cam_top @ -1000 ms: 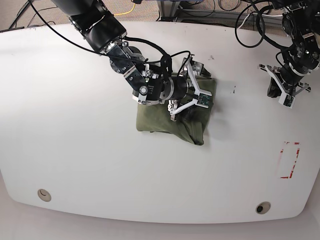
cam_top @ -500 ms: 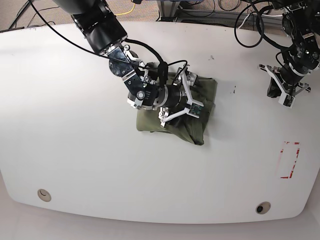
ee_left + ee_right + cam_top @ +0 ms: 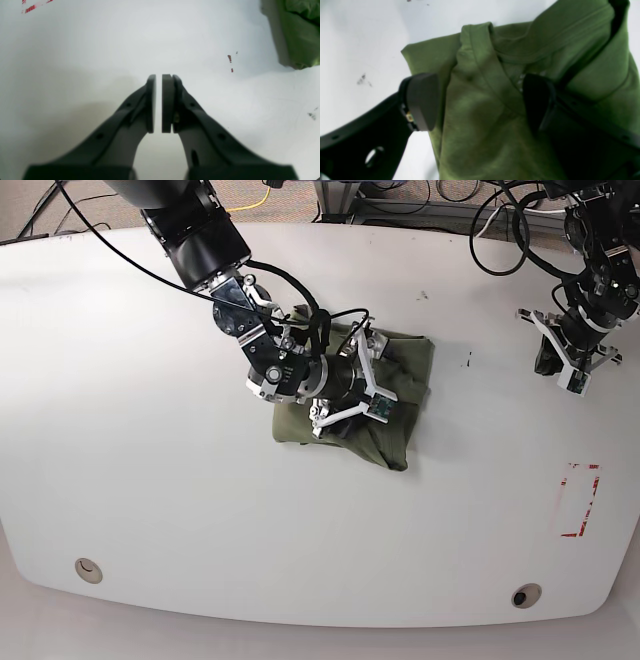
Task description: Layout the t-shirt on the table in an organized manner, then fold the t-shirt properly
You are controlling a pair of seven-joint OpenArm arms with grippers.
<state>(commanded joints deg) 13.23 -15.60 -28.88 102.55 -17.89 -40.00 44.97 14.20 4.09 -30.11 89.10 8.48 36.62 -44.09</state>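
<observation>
The white tabletop [image 3: 150,510] stretches wide, and the t-shirt [image 3: 400,375] sits near its middle as a bunched olive heap, not laid out at all. The right gripper [image 3: 480,100] straddles a thick ridge of cloth with its jaws wide. The left gripper [image 3: 158,103] hovers nearly closed and empty, well apart. If the jaws close on several layers, the heap may lift as one lump instead of spreading.

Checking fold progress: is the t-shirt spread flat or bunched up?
Bunched: the t-shirt lies as a compact, layered bundle on the table, creases showing between the open right gripper.
</observation>
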